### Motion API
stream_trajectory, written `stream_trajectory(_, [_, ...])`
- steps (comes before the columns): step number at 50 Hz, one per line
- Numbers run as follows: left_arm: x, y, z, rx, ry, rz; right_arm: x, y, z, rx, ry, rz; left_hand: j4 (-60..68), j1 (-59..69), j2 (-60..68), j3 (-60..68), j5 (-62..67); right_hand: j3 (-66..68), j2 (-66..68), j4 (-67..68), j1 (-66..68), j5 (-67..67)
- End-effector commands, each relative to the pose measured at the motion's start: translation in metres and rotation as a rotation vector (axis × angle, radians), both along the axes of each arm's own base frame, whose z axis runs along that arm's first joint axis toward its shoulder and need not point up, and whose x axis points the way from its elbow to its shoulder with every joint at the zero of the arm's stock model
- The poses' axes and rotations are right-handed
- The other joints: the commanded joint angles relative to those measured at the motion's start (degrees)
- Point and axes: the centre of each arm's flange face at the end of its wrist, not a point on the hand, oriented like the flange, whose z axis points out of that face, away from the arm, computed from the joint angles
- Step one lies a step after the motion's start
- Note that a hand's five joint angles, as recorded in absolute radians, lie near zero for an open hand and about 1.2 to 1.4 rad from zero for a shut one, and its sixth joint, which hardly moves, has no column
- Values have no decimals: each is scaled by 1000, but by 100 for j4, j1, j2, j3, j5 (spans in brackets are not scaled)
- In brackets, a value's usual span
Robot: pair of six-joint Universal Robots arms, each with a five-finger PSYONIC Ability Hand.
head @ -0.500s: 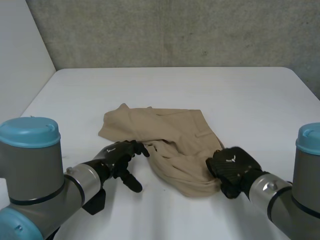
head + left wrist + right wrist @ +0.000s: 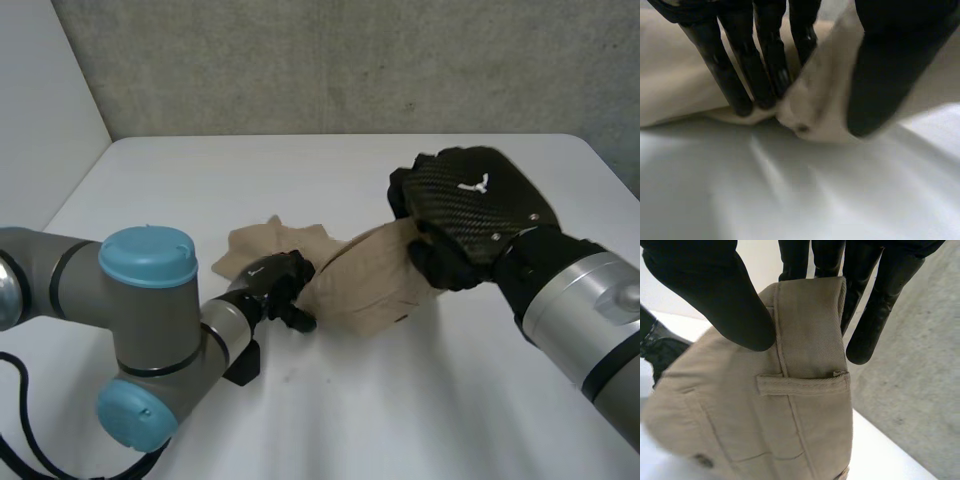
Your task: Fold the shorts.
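The tan shorts [image 2: 360, 280] lie bunched on the white table [image 2: 300, 170], with their right side lifted into the air. My right hand [image 2: 465, 215] is raised above the table and shut on the waistband [image 2: 810, 320] near a belt loop [image 2: 800, 384], thumb pressing the cloth against the fingers. My left hand [image 2: 280, 285] rests low at the shorts' near left edge. Its fingers [image 2: 760, 60] and thumb [image 2: 885, 75] pinch a fold of the shorts [image 2: 815, 100] close to the table.
A grey wall [image 2: 350, 60] stands behind the table's far edge. A pale wall [image 2: 40, 130] runs along the left side. Bare table surface lies in front of the shorts and to the right.
My right hand has risen and moved back, lifting the waistband off the table. The left hand has slid right and closed on the shorts' near edge. The cloth has bunched together.
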Motion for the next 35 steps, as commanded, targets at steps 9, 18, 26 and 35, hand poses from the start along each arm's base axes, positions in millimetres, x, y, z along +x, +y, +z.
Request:
stream_trajectory(9, [50,-3,168,-403,206,151,-16,-25,25,-140,43,-162,3708,3366,3708,3722,3749,1279,1253,1197,2437,1353])
stream_trajectory(18, [65,45,214,-488,99,-76,-18,-31,27,-139,64,-178,3708,3366,3708,3722,3749,1279,1253,1197,2437,1353])
stream_trajectory(26, [69,21,156,-368,-182,-99,-9,-46,-13,-21,230,-143,3708,3366,3708,3722,3749,1279,1253,1197,2437,1353])
stream_trajectory(35, [60,-39,102,-343,-410,-69,10,-78,-45,0,346,-121,3708,3366,3708,3722,3749,1279,1253,1197,2437,1353])
